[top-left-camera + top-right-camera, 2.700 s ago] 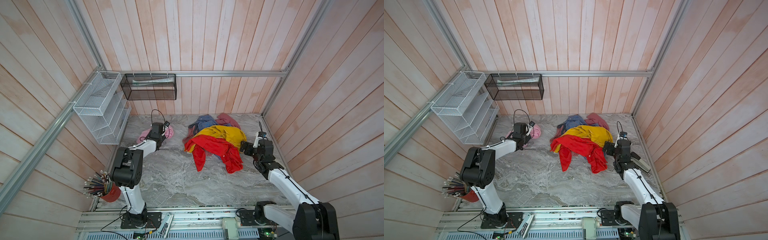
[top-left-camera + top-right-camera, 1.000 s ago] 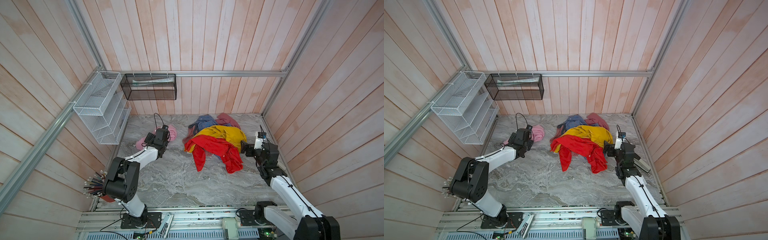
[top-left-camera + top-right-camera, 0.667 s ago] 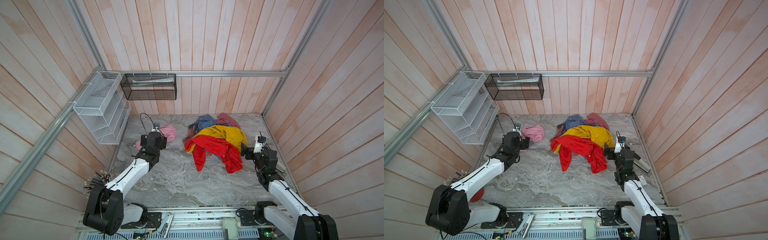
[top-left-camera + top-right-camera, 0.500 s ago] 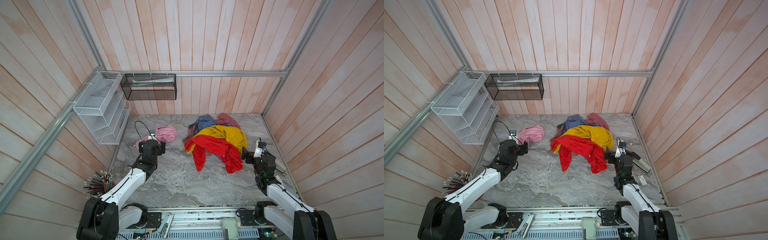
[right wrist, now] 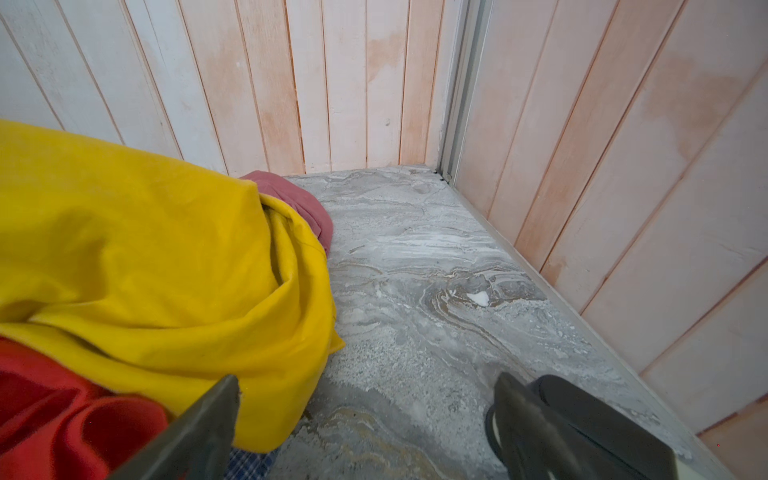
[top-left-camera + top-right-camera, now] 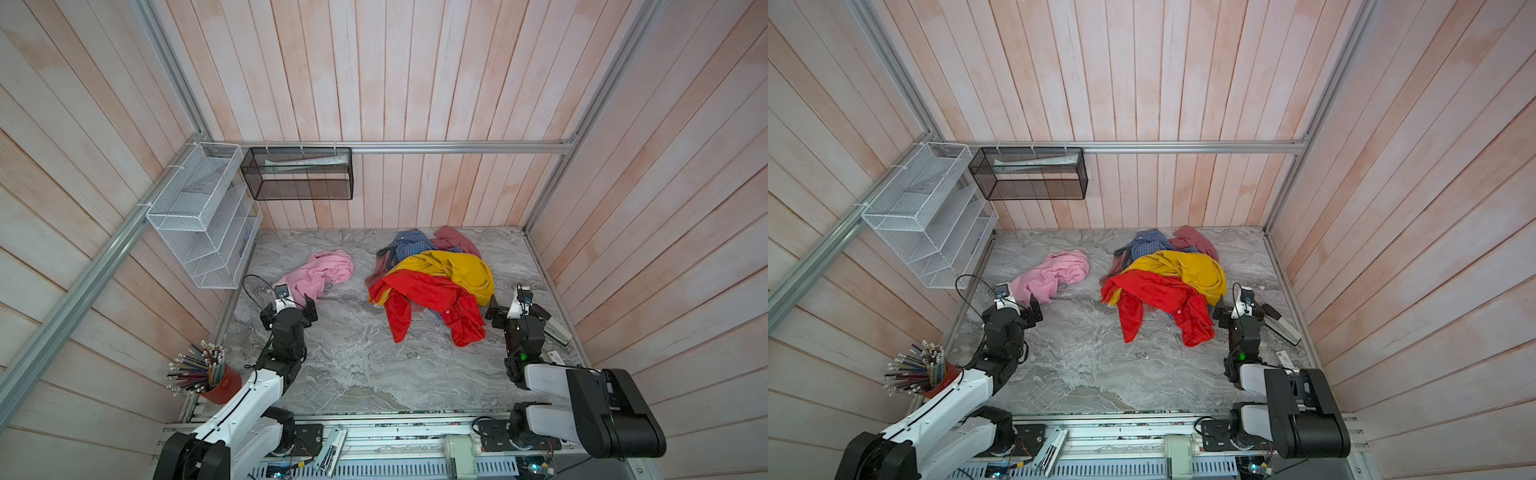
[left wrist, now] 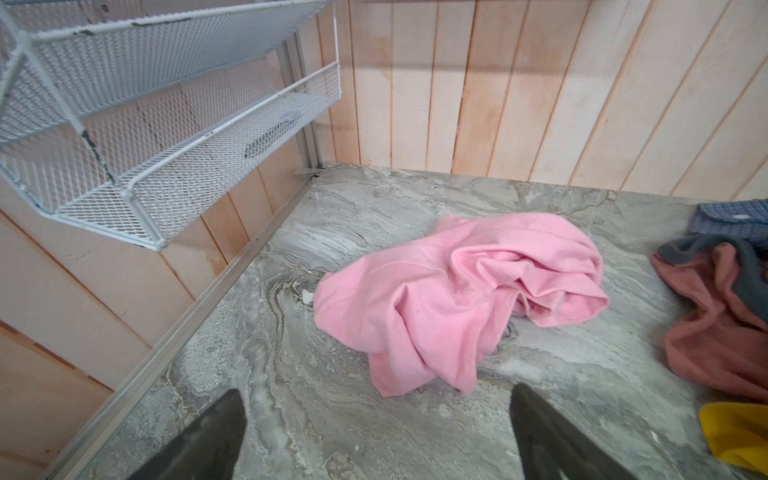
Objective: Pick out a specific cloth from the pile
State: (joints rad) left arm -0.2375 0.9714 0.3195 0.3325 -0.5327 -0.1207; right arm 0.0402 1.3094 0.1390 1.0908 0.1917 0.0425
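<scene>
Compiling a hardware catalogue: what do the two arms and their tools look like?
Left arm and right arm: white shells, black joints. Left tool and right tool: black, dark tapered fingers, white camera block atop. Black cable loops off the left; green light on the right.

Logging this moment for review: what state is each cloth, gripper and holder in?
pile of yellow, red, checked, dusty-rose garments: heaped together.
light pink plain fabric cloth: crumpled, lying apart from the pile.
left gripper: open, empty.
right gripper: open, empty.
red pencil cup: upright, full.
</scene>
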